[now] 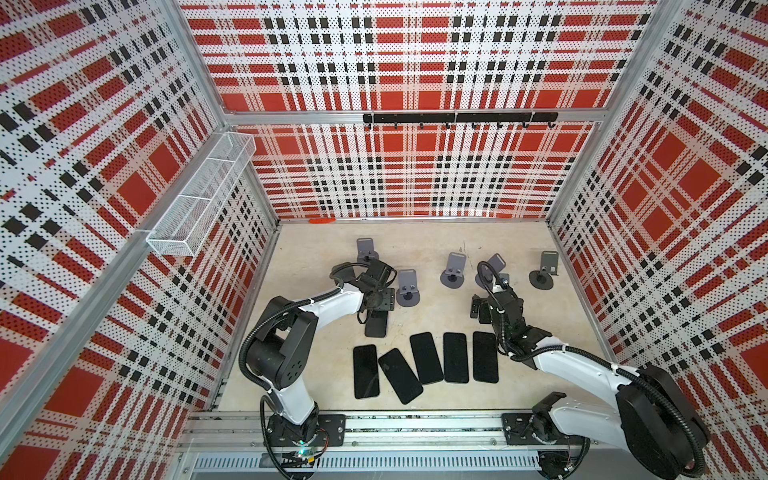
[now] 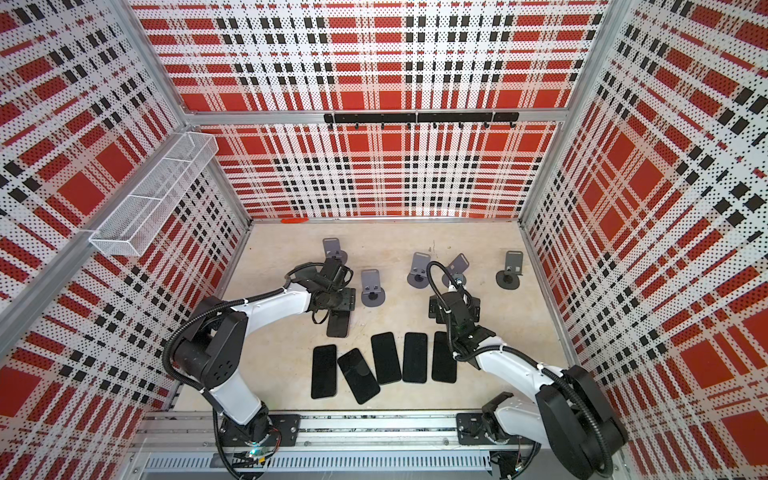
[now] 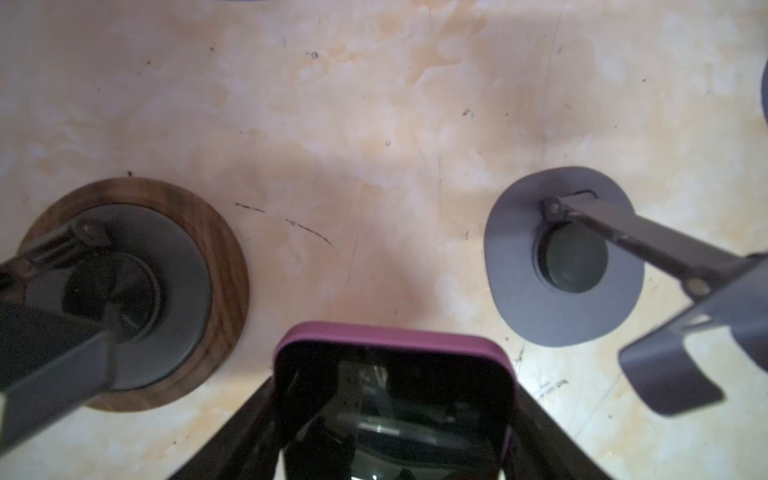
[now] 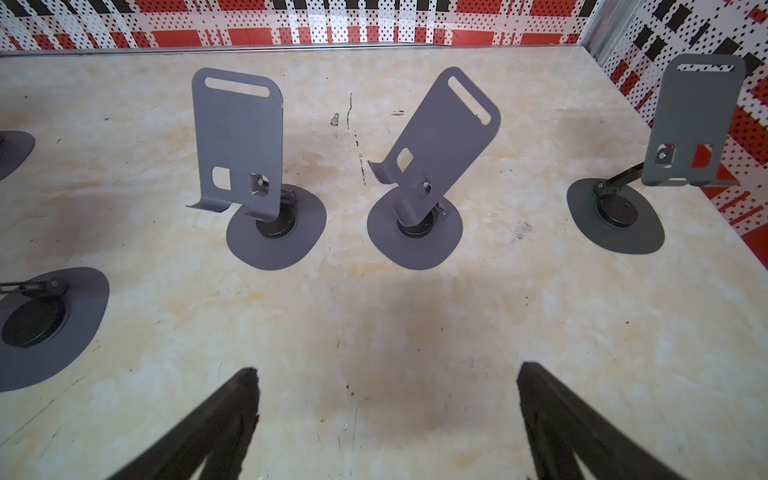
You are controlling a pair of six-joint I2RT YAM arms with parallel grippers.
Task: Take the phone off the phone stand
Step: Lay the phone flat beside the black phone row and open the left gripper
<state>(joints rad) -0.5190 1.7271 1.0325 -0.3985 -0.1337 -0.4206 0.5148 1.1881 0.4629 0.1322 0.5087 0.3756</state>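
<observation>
So the left gripper [image 3: 392,399] is clamped on the purple-cased phone [image 3: 390,345] (beside the wood-base stand [image 3: 226,270], probably lifted clear), and the right gripper [image 4: 386,374] is spread wide over the table [image 4: 415,316].

The left end effector [image 3: 392,419] clamps a phone [image 3: 390,386] in a purple case, with its dark fingers [image 3: 245,428] pressed against both long edges. Beyond it on the marbled counter [image 3: 374,124] sit a wood-rimmed stand [image 3: 226,270] and a grey stand [image 3: 519,299], well apart.

6 phones [image 1: 426,357], 5 grey stands [image 1: 455,266], 1 wood-base stand [image 3: 230,274].
</observation>
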